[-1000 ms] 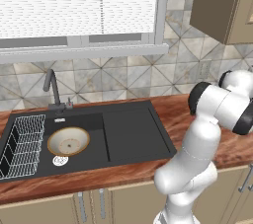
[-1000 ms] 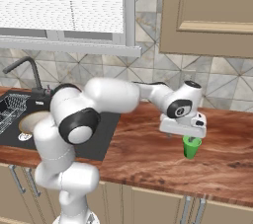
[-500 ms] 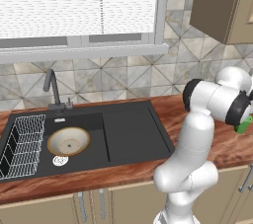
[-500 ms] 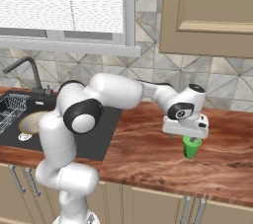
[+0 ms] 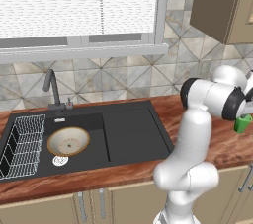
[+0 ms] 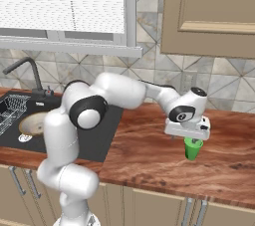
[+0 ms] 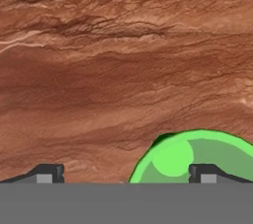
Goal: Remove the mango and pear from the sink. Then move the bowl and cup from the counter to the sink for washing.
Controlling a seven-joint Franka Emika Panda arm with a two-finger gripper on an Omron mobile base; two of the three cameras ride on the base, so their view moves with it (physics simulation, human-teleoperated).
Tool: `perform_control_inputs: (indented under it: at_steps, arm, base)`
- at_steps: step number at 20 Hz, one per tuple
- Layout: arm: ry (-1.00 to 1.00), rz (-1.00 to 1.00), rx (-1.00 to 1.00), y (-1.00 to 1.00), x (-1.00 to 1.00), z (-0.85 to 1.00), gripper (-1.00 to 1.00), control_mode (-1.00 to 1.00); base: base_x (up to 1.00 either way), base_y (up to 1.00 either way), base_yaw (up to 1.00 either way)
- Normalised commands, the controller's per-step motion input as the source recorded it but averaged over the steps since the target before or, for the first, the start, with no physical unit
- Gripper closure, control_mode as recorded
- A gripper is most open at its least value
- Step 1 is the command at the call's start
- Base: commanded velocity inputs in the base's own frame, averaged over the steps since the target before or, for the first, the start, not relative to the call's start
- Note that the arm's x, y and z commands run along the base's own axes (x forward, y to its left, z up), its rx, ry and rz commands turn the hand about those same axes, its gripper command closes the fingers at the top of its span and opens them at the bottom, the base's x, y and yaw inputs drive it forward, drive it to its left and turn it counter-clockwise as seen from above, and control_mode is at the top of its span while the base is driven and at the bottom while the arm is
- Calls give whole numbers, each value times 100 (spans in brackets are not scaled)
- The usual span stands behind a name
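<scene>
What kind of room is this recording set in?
A rendered home kitchen, by the look of it: a black sink with faucet set into a wood-grain counter, a tiled wall, and cabinets above and below.

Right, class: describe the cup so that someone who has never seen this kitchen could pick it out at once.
Find the reddish-brown wooden counter along the tiled wall, then look well to the right of the black sink. The cup stands upright there, directly under the robot's open pincer. It is small, bright green, tapered and handleless, unlike the wide beige bowl in the basin.
</scene>
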Motion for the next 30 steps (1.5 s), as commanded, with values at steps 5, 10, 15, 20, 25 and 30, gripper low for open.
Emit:
perform_control_inputs:
  at_steps: [5,10,15,20,25,30]
  arm:
    - [-3,0,-6,-7,20,-19,-100,-100]
    - [0,-5,-10,-9,9,-20,-100,-100]
    - [-1,-7,-2,-1,-5,-23,-100,-100]
    - [-7,-8,0,1,-24,-19,100,-100]
    - [-10,-11,-1,1,-28,-22,100,-100]
    - [-6,-6,-14,10,-34,-22,100,-100]
  base:
    - [0,0,0]
    - [0,0,0]
    - [0,0,0]
    - [0,0,0]
    - [0,0,0]
    - [0,0,0]
